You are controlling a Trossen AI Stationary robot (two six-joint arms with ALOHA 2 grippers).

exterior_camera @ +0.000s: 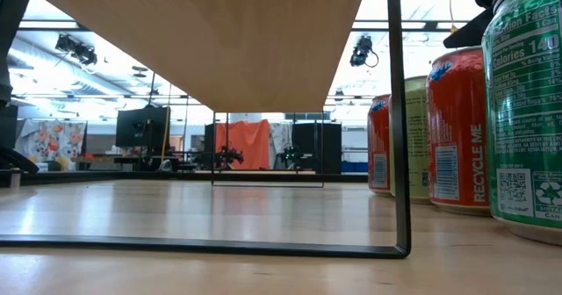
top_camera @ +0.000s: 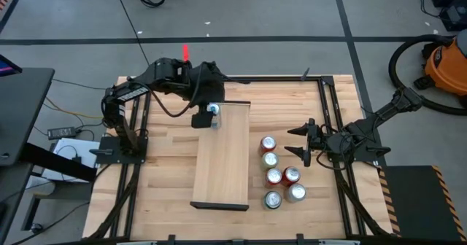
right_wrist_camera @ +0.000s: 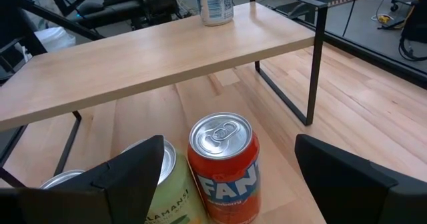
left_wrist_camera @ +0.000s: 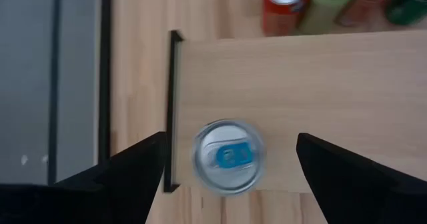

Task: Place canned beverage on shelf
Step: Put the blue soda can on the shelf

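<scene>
Standing upright on the shelf (top_camera: 224,157), near one corner at the far short end, we see the canned beverage (top_camera: 213,109): a pale can with a silver lid and a blue pull tab, its side printed blue and white in the right wrist view. From above, its round lid sits just inside the dark trim of that short end. The shelf is a long narrow plank of light wood carried on thin dark frames at both ends, raised above the slatted tabletop (top_camera: 160,179).

We find the left gripper (left_wrist_camera: 230,161) hanging over the can, its two dark fingers spread wide, one on each side of the lid and clear of it. It holds nothing.

Our right gripper (right_wrist_camera: 227,161) waits beside the shelf with its fingers also set wide apart and empty. Before it stands an orange can (right_wrist_camera: 222,167), with a pale green can (right_wrist_camera: 157,184) just beside it. They belong to a cluster of six cans (top_camera: 280,177) on the tabletop, red, green and silver-topped, close together.
</scene>
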